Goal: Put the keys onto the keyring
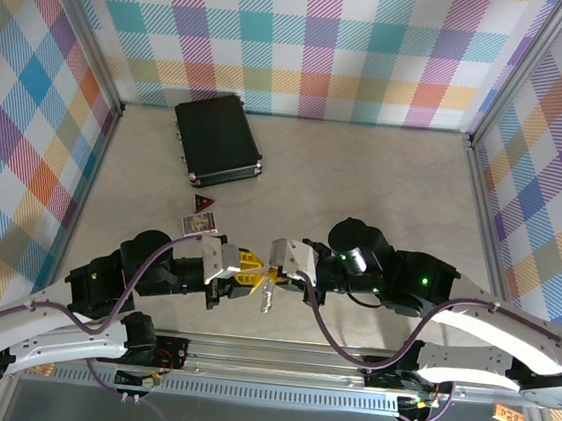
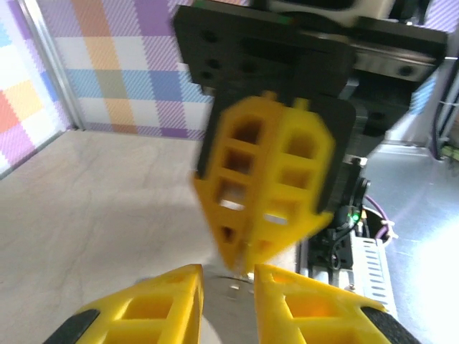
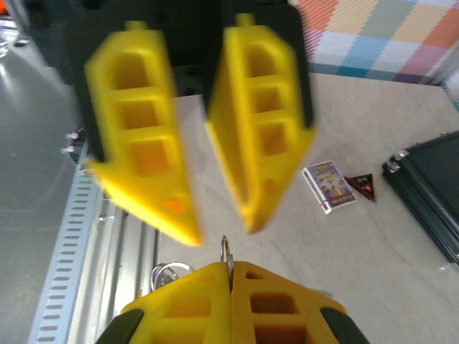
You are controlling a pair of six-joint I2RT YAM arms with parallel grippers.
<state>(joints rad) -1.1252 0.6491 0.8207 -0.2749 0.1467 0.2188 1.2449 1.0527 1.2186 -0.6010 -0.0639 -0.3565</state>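
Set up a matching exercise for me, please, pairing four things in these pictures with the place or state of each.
Things:
1. black case
2. small card
3. left claw
4. right claw

Places or states:
A. shut, with the keyring pinched between its fingers
B. lying close to the plaid back wall
C. open, fingers apart
D. lying right beside a dark red triangle

Pairs: 1-B, 2-D, 3-C, 4-A.
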